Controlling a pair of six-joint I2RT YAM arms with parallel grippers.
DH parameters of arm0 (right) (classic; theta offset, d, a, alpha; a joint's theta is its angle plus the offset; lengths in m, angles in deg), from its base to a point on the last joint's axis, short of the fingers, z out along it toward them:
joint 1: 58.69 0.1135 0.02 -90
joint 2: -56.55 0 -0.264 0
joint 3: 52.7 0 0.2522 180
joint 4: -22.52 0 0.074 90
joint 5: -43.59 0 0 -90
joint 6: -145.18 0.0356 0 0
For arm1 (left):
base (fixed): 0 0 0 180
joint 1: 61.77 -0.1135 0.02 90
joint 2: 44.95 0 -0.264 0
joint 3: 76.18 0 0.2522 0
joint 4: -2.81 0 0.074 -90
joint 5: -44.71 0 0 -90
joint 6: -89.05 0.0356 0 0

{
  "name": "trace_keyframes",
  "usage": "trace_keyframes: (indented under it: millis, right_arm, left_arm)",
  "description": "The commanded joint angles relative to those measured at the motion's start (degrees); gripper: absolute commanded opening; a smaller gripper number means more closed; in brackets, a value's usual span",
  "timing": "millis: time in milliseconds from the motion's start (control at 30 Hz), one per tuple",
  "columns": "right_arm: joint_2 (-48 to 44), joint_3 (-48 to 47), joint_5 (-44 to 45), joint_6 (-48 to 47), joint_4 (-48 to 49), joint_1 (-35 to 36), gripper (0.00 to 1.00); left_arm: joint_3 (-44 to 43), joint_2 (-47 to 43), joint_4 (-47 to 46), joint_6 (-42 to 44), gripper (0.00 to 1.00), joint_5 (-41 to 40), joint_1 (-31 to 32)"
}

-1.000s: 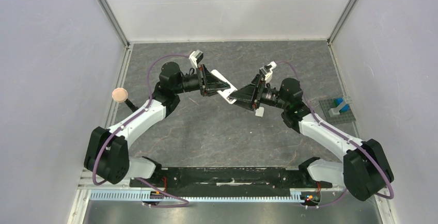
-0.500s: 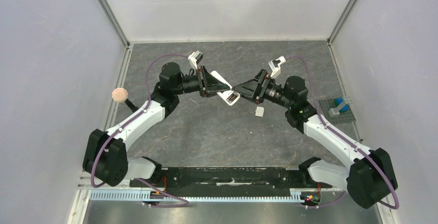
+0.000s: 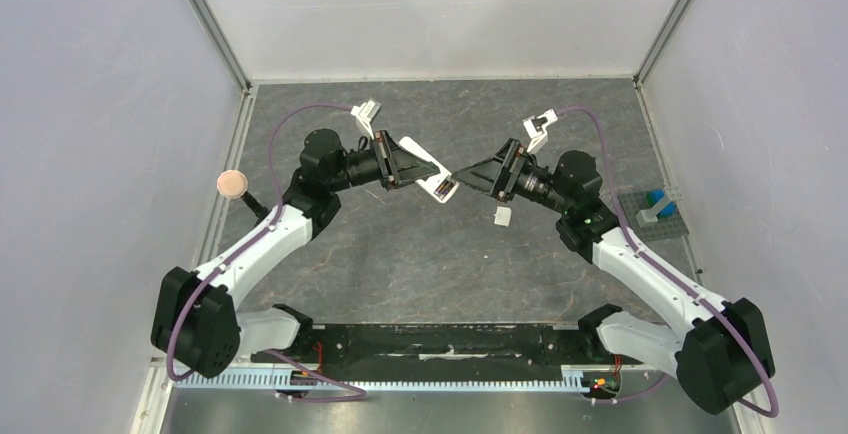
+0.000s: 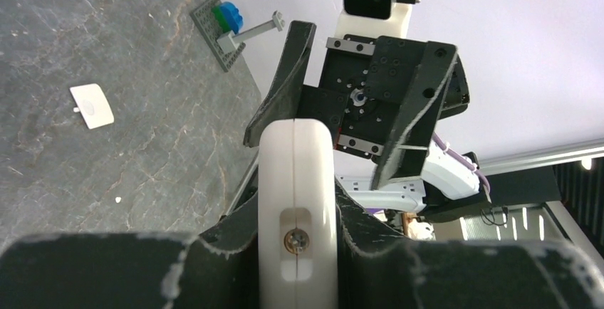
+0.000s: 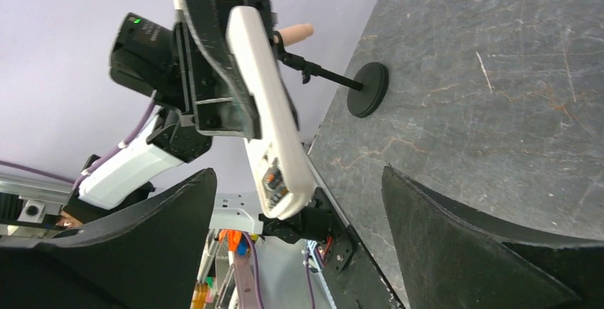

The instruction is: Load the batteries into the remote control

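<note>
My left gripper [image 3: 425, 170] is shut on the white remote control [image 3: 437, 184] and holds it above the table, free end towards the right arm. In the left wrist view the remote [image 4: 295, 181] stands edge-on between the fingers of the left gripper [image 4: 295, 213]. In the right wrist view the remote [image 5: 265, 110] shows an open compartment [image 5: 274, 179] near its free end, with small dark and orange pieces inside; I cannot tell if both batteries are there. My right gripper [image 3: 468, 176] is open and empty, just right of the remote's end, its jaws wide either side [image 5: 298, 181].
The small white cover piece [image 3: 502, 216] lies on the table below the right gripper, also in the left wrist view [image 4: 92, 105]. A grey plate with a blue brick [image 3: 655, 209] sits at the right edge. A pink-tipped stand [image 3: 232, 183] is at the left edge.
My right gripper has drawn back to the right, off the remote's end, and is open. The left arm has barely shifted the remote.
</note>
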Motion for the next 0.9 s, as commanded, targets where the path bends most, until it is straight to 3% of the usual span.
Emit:
trace_keyframes:
  millis: [0, 233, 600, 867]
  right_arm:
    - [0.33, -1.67, -0.04, -4.44, -2.76, -0.2, 0.86]
    - [3.06, -3.56, -4.14, -7.24, -1.29, 1.24, 0.78]
    - [5.0, -4.31, -3.24, -10.33, -4.81, 2.13, 0.59]
    - [5.26, -5.53, -0.44, -14.93, -11.03, 2.32, 0.37]
  left_arm:
    - [0.09, -2.67, -2.75, 3.09, 0.02, -3.0, 0.16]
    - [0.44, -1.66, -5.51, -1.19, 0.02, -2.35, 0.17]
    - [1.05, -1.33, -7.59, -3.83, 0.02, -2.49, 0.17]
    - [0.34, -1.44, -8.53, -6.18, 0.02, -2.5, 0.18]
